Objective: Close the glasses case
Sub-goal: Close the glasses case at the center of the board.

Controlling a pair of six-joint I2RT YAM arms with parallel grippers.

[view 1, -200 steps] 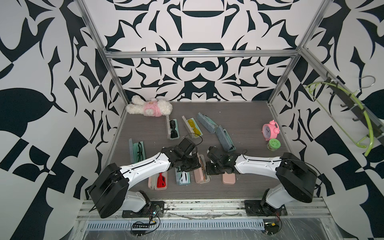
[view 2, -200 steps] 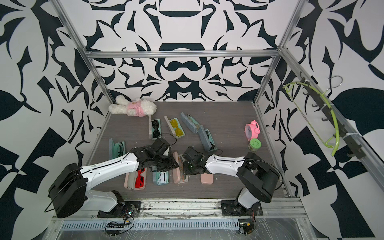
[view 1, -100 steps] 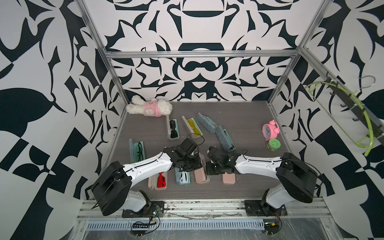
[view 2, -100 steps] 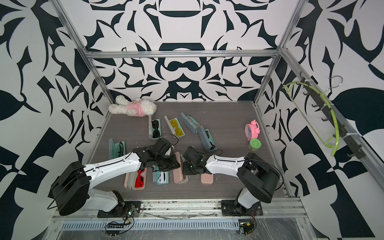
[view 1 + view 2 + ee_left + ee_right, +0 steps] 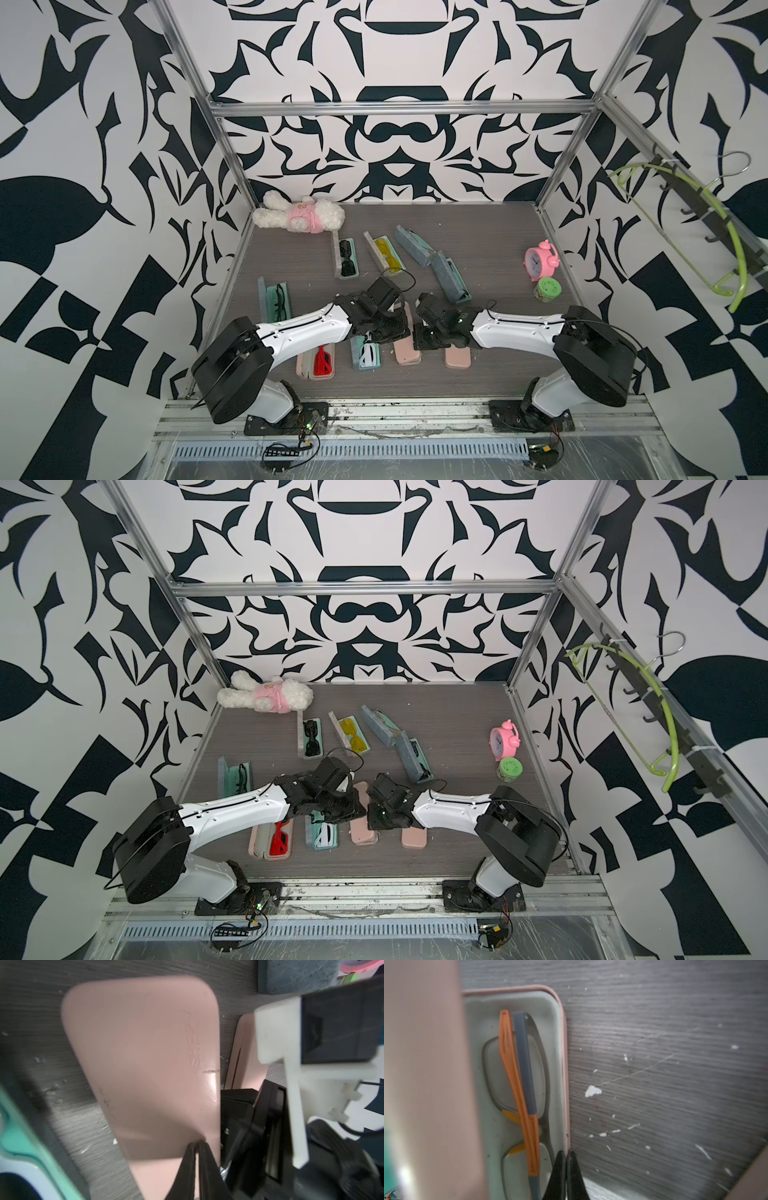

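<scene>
Surface point(image 5: 478, 232): dark wood grain, flecked with white chips. The left arm point(image 5: 303, 332) and right arm point(image 5: 519, 334) are seen in both top views stretched inward across it, wrists close together.

The pink glasses case point(image 5: 407, 353) is located between the two wrists, near the front middle of the surface. A second pink case point(image 5: 458, 357) lies just beside it on the right arm's side.

The glasses case is recorded as part open. Its lid point(image 5: 145, 1053) is raised along one long side of the grey-lined tray point(image 5: 564, 1064). Folded glasses point(image 5: 521, 1076) with orange and grey temples are laid inside.

Left tool point(image 5: 196, 1147): jaws drawn together, tips set against the lid's outer face near one long edge.

Right tool point(image 5: 566, 1155): jaws drawn together, tips placed at the tray's far rim. Whether the rim is pinched cannot be told.
</scene>
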